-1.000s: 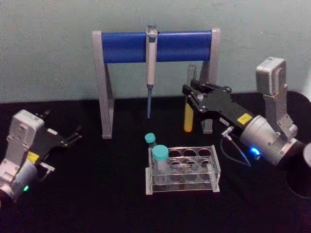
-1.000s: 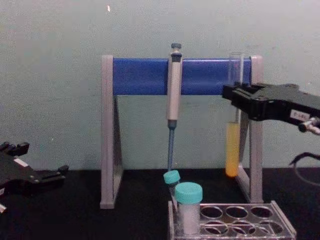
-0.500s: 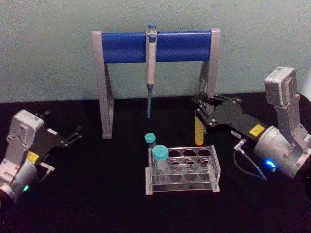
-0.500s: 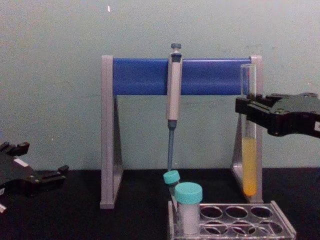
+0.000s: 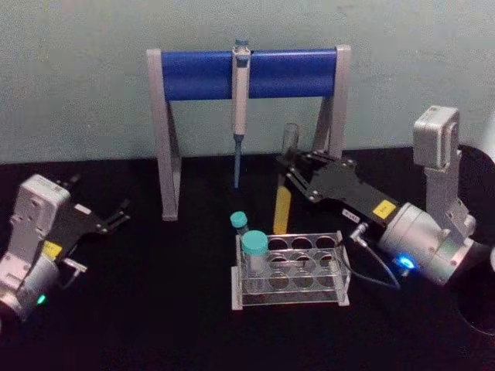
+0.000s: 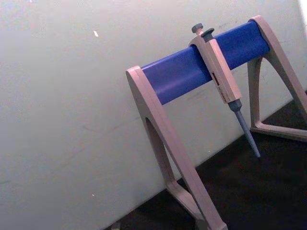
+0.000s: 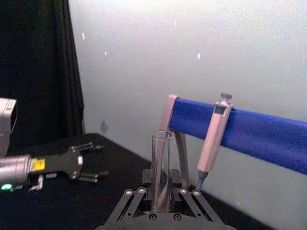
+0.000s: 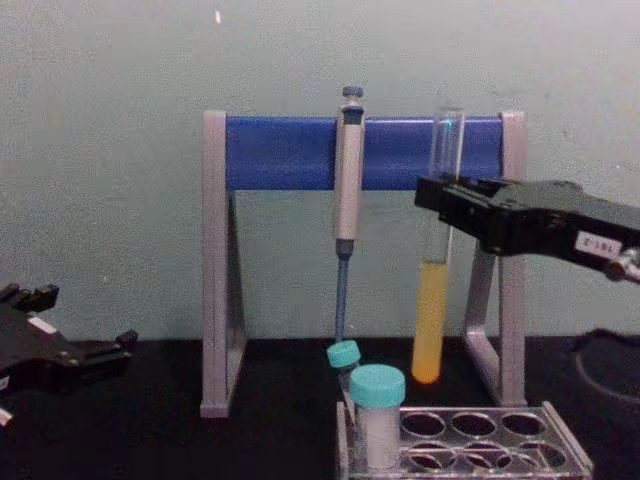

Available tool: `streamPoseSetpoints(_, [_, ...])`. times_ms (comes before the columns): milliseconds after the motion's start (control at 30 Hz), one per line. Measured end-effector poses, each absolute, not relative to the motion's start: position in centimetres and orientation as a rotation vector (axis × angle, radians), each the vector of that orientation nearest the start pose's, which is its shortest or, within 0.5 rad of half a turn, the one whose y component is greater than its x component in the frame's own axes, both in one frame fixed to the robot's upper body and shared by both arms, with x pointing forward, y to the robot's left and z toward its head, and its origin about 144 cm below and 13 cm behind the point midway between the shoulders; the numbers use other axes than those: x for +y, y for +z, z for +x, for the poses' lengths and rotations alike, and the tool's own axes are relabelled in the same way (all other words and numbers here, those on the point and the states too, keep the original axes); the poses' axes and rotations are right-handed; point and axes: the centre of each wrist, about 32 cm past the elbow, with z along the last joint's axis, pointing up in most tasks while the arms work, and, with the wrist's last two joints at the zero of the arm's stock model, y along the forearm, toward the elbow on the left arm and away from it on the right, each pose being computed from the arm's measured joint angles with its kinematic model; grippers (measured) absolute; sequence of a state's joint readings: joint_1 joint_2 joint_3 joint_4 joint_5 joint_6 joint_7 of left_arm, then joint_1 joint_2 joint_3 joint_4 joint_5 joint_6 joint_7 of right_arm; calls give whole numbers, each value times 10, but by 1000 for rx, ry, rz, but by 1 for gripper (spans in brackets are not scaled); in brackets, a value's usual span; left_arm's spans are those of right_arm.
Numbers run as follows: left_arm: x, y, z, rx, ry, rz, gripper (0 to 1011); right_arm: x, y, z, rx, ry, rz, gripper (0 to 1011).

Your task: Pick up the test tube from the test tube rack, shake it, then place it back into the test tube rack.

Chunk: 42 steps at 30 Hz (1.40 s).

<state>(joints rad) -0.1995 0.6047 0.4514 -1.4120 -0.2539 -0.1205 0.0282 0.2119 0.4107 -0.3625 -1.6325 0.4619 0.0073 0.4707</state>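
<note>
The test tube (image 5: 282, 207) is a slim clear glass tube with yellow liquid in its lower part. My right gripper (image 5: 288, 171) is shut on its upper half and holds it in the air, behind and above the test tube rack (image 5: 344, 270). In the chest view the test tube (image 8: 432, 320) hangs slightly tilted, its bottom leaning left, clear of the rack (image 8: 567, 442), with the right gripper (image 8: 441, 196) clamped around it. The right wrist view shows the tube (image 7: 161, 160) upright between the fingers. My left gripper (image 5: 116, 217) rests open on the table at the far left.
Two teal-capped tubes (image 5: 254, 246) (image 5: 239, 221) stand at the rack's left end. Behind it is the grey-and-blue pipette stand (image 5: 193, 75) with a pipette (image 5: 240, 85) hanging from its bar. The left wrist view looks at the stand (image 6: 178, 79) and pipette (image 6: 221, 73).
My right gripper carried the test tube to the right and lower, then swung it back left past its first position. The tube now leans. The left arm has not moved.
</note>
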Motion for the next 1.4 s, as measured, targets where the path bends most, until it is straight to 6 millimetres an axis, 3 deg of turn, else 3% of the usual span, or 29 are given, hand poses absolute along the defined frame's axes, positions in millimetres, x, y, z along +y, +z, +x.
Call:
streamPoseSetpoints(300, [310, 1140, 489, -285, 1248, 304, 1001, -228, 1203, 508, -128, -813, 116, 233])
streamPoseSetpoints(733, [310, 1140, 489, -285, 1248, 304, 1001, -235, 1203, 509, -177, -870, 83, 233])
streamPoseSetpoints(1400, [310, 1140, 489, -285, 1248, 304, 1001, -250, 1214, 481, -135, -822, -17, 233])
